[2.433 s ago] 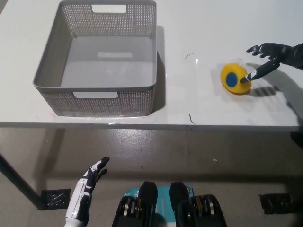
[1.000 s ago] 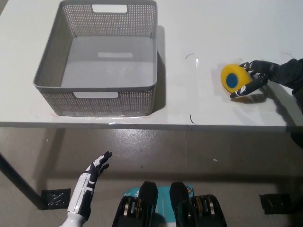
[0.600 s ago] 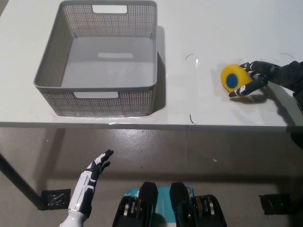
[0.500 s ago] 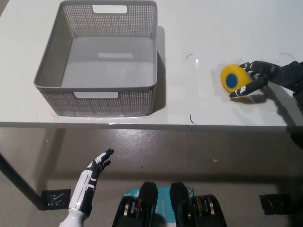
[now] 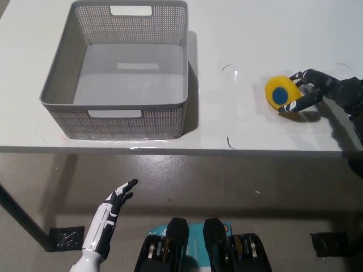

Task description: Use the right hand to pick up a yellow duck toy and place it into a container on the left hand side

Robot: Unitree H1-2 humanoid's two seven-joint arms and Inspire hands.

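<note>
- The black right hand [image 5: 311, 90] reaches in from the right edge over the white table [image 5: 249, 34], with its fingers curled around the yellow duck toy [image 5: 282, 94].
- One finger arches over the toy's far side, another presses along its near, lower side; the hand is closed on the toy, gripping it from the right.
- The toy sits just left of the right hand's palm, its round blue patch turned away from the hand towards the basket side and upward.
- Whether the toy rests on the table or is lifted just clear of it cannot be told; a small shadow lies under it and under the fingers.
- The grey mesh basket [image 5: 116, 118] stands far to the left of the right hand, well apart from the toy, on the same table; it is upright, with a handle slot in both its near and far walls.
- Between the toy and the basket lies bare tabletop bearing a couple of thin dark marks.
- The white left hand [image 5: 117, 198] hangs low, below the table's front edge and over the grey floor [image 5: 238, 187], far from the right hand; its fingers are spread apart and it holds nothing.
- The basket lies above and beyond the left hand in the view.
</note>
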